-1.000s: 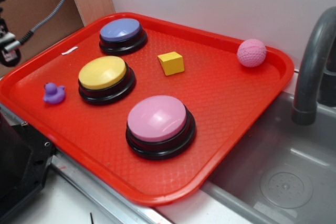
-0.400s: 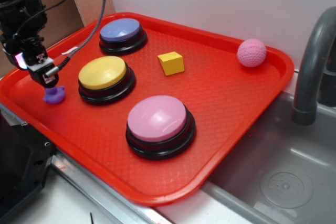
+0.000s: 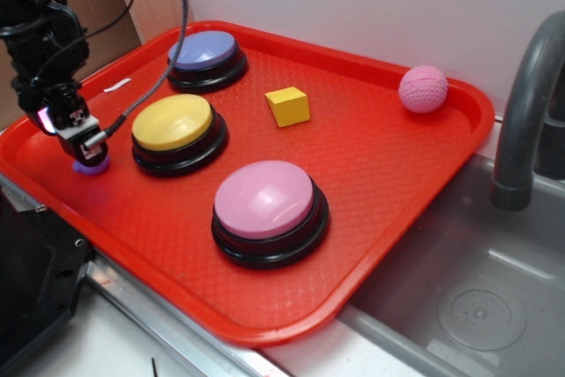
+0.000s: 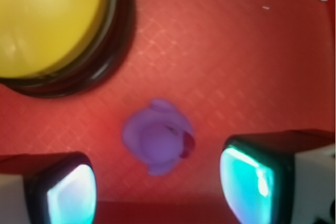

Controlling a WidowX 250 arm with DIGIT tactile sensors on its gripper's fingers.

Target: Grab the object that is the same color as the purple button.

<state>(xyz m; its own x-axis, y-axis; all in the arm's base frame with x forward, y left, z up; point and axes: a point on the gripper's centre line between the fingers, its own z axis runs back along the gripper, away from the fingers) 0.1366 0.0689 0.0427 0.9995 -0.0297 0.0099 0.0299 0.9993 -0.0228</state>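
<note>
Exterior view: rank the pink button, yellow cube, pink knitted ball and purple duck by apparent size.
1. Pink button, though nearest the camera.
2. Pink knitted ball and yellow cube look alike; the ball is farther.
3. Purple duck, mostly hidden under the pincer.

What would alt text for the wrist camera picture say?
A tiny purple rubber duck sits on a red textured tray, between the two open, teal-glowing fingers of the gripper. A yellow-domed button on a black base fills the upper left corner.
</note>
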